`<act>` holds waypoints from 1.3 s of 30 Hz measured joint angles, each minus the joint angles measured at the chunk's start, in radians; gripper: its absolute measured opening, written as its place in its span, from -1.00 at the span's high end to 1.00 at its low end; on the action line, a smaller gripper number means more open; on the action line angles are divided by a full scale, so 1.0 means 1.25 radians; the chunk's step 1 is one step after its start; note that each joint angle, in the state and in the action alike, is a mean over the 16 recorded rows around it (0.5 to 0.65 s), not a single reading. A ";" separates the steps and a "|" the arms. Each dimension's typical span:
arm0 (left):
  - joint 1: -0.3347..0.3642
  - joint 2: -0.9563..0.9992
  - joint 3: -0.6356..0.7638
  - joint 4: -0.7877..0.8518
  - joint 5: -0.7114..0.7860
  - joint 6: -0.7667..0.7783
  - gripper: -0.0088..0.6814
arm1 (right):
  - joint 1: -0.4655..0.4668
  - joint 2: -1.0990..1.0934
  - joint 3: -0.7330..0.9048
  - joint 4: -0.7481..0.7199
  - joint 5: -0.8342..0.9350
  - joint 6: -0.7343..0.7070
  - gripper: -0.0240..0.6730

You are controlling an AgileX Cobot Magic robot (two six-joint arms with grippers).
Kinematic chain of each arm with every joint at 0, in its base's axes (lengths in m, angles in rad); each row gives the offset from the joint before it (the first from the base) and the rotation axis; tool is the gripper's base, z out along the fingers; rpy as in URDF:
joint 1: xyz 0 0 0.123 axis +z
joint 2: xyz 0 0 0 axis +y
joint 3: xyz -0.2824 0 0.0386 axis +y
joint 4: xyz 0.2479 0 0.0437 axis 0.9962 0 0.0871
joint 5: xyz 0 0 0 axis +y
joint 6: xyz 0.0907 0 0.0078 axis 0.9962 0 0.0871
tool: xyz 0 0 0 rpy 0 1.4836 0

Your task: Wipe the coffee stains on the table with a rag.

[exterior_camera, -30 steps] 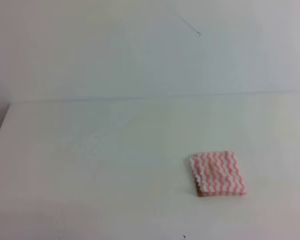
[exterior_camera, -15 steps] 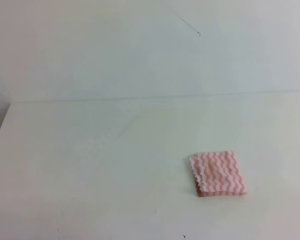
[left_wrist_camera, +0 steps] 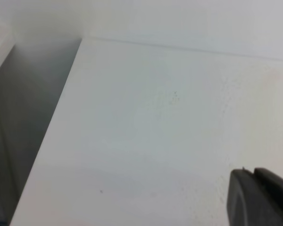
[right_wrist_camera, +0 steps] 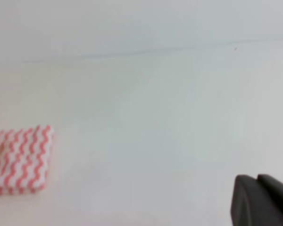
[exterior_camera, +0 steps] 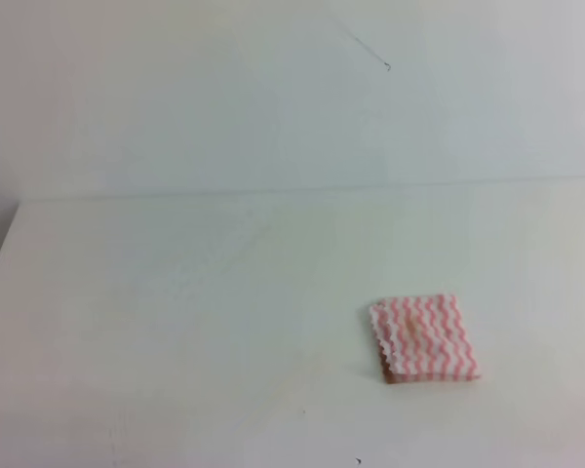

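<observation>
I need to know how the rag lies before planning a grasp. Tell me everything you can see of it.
The rag is a small folded square of soft-looking cloth with pink and white zigzag stripes and a wavy left edge. It lies flat on the white table, right of centre, with a faint brownish spot on top and a brown tinge under its near left corner. Nothing else touches it.

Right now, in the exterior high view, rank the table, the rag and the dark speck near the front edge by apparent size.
1. table, by far the largest
2. rag
3. dark speck, barely a dot
</observation>
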 joint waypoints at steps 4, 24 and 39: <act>0.000 0.000 0.000 0.000 0.001 0.000 0.98 | -0.078 -0.060 0.018 0.038 -0.003 -0.001 0.94; 0.000 0.000 0.000 0.000 0.000 0.000 0.98 | -0.218 -0.115 0.116 0.191 -0.034 -0.001 0.94; 0.000 0.000 0.000 0.000 0.001 0.000 0.98 | -0.218 -0.113 0.182 0.242 -0.095 -0.005 0.94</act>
